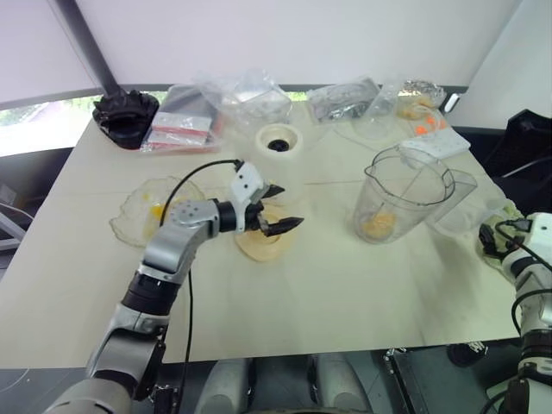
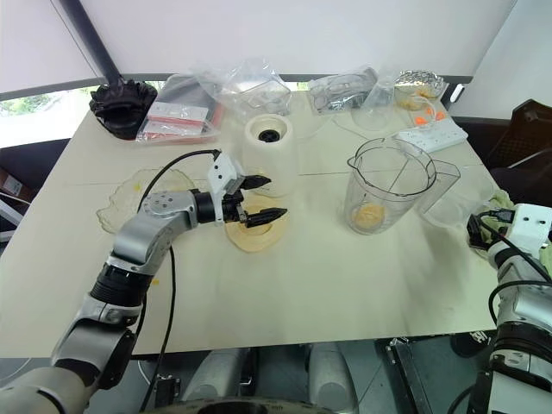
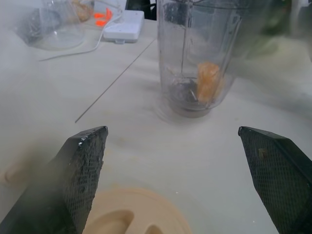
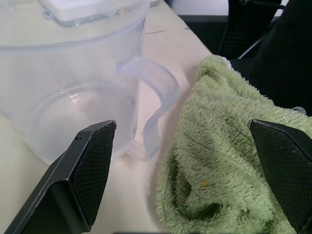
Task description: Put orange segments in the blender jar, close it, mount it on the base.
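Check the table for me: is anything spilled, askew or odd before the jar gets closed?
Nothing is spilled or tipped. The blender jar stands upright with orange segments inside, still uncovered; its flat lid lies on the table under the open left gripper. The base sits apart. A green cloth is bunched at the table's right edge.

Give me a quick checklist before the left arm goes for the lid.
1. Orange segments in the blender jar: ok.
2. Jar upright on the table, mouth uncovered: ok.
3. Left gripper open over the flat cream lid: ok.
4. Lid lying free, nothing on it: ok.
5. Base standing behind, socket uncovered: ok.
6. Right gripper open, away from the jar, by the green cloth: ok.
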`<state>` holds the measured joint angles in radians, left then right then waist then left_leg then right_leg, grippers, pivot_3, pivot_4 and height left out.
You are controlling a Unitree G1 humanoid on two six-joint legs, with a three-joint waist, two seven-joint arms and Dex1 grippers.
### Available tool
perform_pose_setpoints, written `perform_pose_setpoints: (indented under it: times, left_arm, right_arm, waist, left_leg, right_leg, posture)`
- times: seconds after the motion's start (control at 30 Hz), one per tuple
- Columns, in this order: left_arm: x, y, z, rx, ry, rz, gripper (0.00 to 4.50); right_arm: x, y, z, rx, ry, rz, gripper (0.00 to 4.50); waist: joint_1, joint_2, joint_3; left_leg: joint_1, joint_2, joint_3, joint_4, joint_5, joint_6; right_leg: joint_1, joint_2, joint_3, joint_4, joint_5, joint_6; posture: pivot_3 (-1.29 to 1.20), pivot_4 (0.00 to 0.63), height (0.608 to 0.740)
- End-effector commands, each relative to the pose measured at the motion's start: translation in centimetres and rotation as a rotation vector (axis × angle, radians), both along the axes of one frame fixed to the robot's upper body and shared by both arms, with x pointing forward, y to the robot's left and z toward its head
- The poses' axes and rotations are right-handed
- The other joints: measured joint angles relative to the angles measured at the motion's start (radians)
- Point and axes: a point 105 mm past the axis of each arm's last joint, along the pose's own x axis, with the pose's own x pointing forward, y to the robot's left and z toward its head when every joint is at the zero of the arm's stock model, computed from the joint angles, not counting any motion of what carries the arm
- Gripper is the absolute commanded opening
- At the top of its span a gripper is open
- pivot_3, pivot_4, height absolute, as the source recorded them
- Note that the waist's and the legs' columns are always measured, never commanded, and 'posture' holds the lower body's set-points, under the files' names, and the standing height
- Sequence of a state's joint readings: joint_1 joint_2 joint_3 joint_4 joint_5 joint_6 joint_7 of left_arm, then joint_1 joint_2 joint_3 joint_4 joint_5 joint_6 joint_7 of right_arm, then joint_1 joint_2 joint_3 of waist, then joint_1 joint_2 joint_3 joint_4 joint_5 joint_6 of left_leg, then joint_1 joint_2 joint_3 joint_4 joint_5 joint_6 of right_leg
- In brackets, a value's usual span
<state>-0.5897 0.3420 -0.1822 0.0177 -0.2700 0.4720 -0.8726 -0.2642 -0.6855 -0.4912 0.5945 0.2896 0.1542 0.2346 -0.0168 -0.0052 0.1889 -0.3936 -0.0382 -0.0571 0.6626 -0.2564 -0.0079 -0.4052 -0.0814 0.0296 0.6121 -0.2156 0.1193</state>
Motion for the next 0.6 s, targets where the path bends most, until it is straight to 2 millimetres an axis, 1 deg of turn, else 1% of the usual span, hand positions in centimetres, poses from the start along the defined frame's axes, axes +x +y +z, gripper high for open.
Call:
perform_pose_setpoints:
  times: [0.03,0.33,0.6]
  left_arm:
    - [-0.1,-0.5,1.0,-0.009,-0.045,-0.022,4.46]
    - [-0.2,-0.5,1.0,-0.011,-0.044,-0.024,4.46]
    - [-0.2,-0.4,1.1,-0.007,-0.049,-0.021,4.46]
  right_arm:
    - [0.1,-0.8,2.2,-0.028,-0.071,-0.037,4.50]
    - [0.1,-1.9,2.9,-0.037,-0.090,-0.087,4.50]
    - [0.6,-1.9,2.7,-0.039,-0.089,-0.096,4.50]
  waist:
    - [0.000,0.000,0.000]
    - [0.000,0.000,0.000]
    - [-0.001,0.000,0.000]
  left_leg:
    - [0.000,0.000,0.000,0.000,0.000,0.000]
    - [0.000,0.000,0.000,0.000,0.000,0.000]
    - [0.000,0.000,0.000,0.000,0.000,0.000]
  right_leg:
    - [0.000,0.000,0.000,0.000,0.000,0.000]
    - [0.000,0.000,0.000,0.000,0.000,0.000]
    - [0.000,0.000,0.000,0.000,0.000,0.000]
  posture:
    - [0.00,0.150,0.740]
    - [0.00,0.150,0.740]
    - [0.00,0.150,0.740]
